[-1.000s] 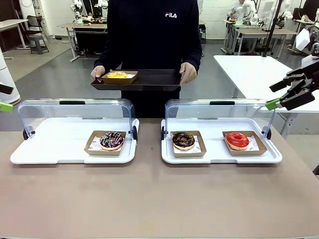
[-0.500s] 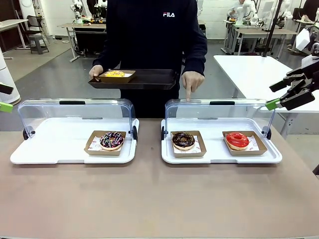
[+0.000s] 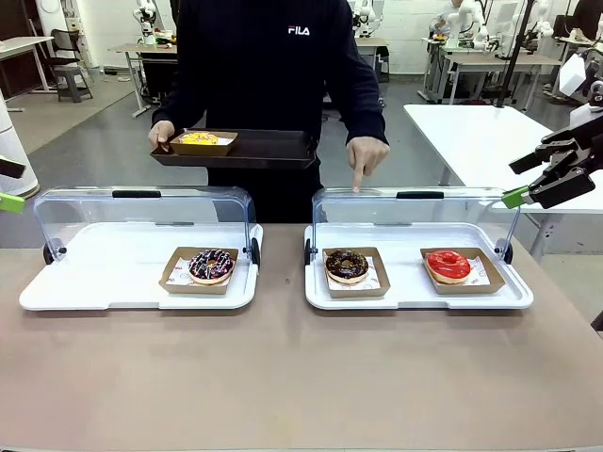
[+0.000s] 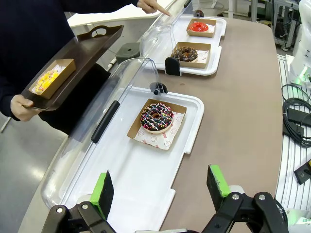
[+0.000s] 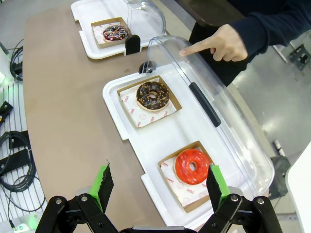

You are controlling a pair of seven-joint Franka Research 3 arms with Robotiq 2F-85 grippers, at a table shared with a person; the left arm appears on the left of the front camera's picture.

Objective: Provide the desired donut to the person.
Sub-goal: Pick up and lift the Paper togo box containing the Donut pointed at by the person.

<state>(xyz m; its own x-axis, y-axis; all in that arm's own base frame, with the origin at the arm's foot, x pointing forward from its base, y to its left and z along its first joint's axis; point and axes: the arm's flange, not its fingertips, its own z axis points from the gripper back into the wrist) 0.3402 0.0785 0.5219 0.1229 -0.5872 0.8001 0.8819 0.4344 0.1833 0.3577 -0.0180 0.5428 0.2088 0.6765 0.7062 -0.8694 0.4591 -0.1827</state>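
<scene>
Chocolate donut (image 3: 347, 266) is our reading of the wanted one: the person (image 3: 283, 66) holds a pointing hand (image 3: 366, 155), index finger down, right above it at the raised clear lid (image 3: 415, 212). The donut sits in a square cardboard box (image 3: 377, 288) at the left end of the right-hand white tray (image 3: 415, 299), close to the middle of the table (image 3: 301, 377).

The right gripper (image 3: 516, 181) hangs out past the table's right edge, fingers spread, holding nothing. The left gripper (image 3: 8, 185) hangs beyond the left edge, also spread and empty, and well apart from the target.

We judge the right arm the nearer. Seen from its wrist, the donut (image 5: 152, 96) lies ahead and toward the table's middle, and the red donut (image 5: 192, 166) sits between it and the gripper (image 5: 158, 183). We expect the reach to pass over the red one. The box has no long axis, with its sides square to the tray's edges.
</scene>
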